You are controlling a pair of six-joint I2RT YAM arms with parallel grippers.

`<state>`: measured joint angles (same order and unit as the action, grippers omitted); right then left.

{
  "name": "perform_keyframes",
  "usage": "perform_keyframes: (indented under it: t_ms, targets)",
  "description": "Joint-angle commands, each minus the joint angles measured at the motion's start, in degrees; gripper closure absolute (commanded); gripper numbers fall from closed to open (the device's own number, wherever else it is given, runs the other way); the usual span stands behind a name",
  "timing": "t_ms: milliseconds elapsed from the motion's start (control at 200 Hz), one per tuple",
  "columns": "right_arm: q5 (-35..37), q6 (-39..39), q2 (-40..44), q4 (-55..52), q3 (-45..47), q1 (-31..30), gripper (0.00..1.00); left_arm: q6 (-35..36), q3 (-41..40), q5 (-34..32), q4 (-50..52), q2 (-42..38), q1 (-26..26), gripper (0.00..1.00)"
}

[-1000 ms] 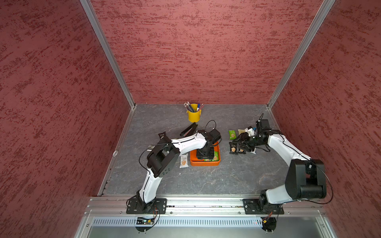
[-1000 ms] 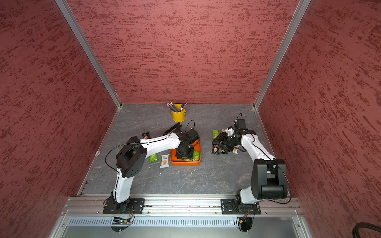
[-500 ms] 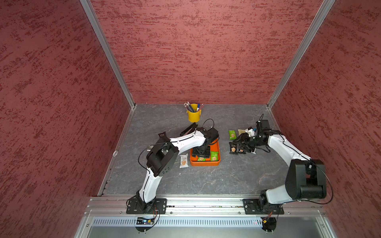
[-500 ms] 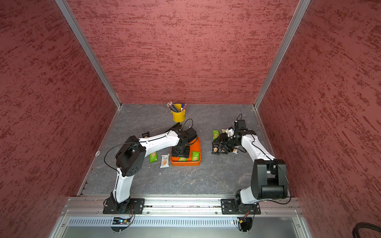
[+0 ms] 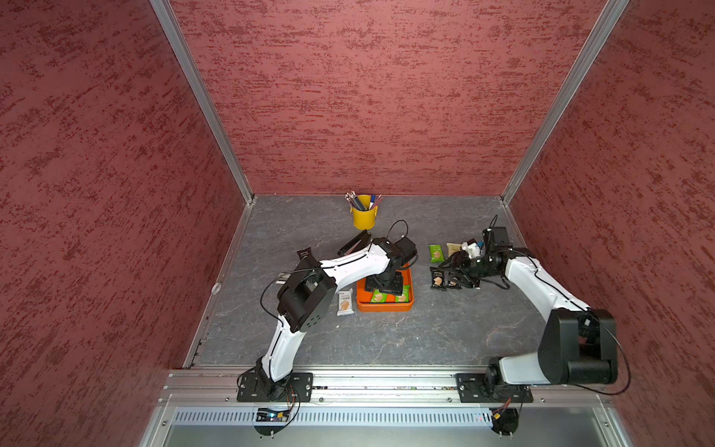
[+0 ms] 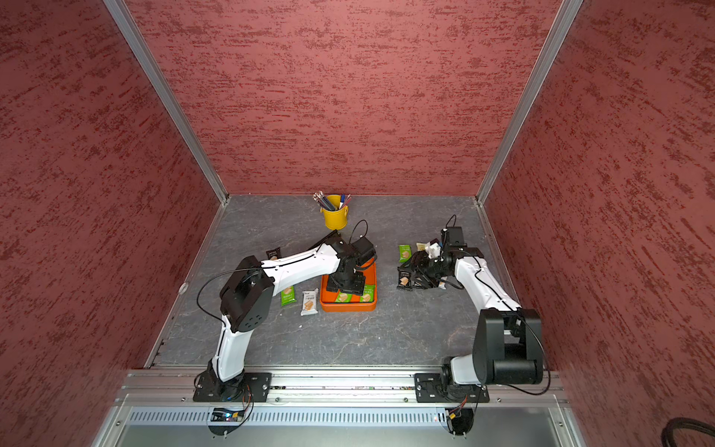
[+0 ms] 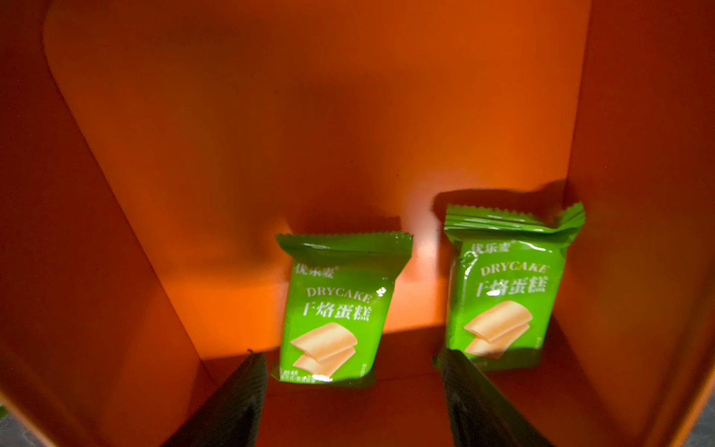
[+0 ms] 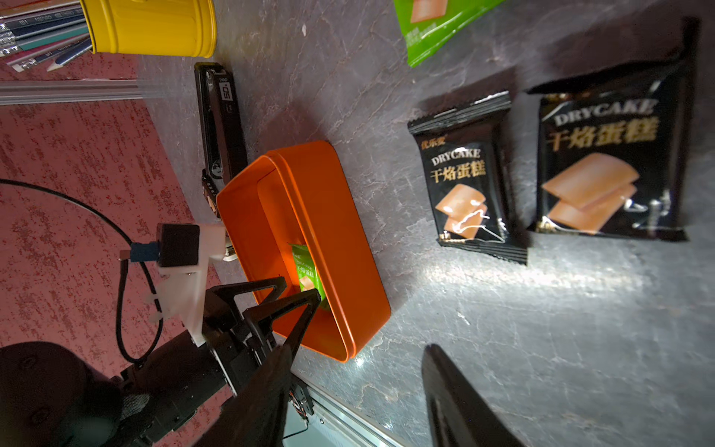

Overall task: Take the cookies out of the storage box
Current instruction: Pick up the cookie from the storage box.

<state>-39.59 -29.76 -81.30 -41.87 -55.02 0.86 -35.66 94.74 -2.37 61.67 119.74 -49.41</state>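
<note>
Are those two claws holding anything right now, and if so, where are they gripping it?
Nothing is held. The left gripper stands open over a green packet in the orange box; the right gripper is open and empty above the table.

Top views bright, sharp; wrist views dim; glare on storage box.
</note>
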Motion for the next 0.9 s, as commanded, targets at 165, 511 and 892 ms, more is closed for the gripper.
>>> perform_keyframes:
  t_ms: [165,511,892]
  targets:
    - [2.5,0.8,3.0,-2.4,1.1,0.5,0.41,1.8,-1.5,-0.5,-2.7,3.0,0.6,0.28]
    - [4.0,0.4,4.9,-4.3,1.2,0.5,0.41,2.6,-2.7,1.0,-5.2,3.6,2.3,0.49]
    - [2.2,-3.8,3.4,0.4,1.7,0.5,0.41,2.1,-4.0,2.4,-5.0,-3.9,5.8,0.54]
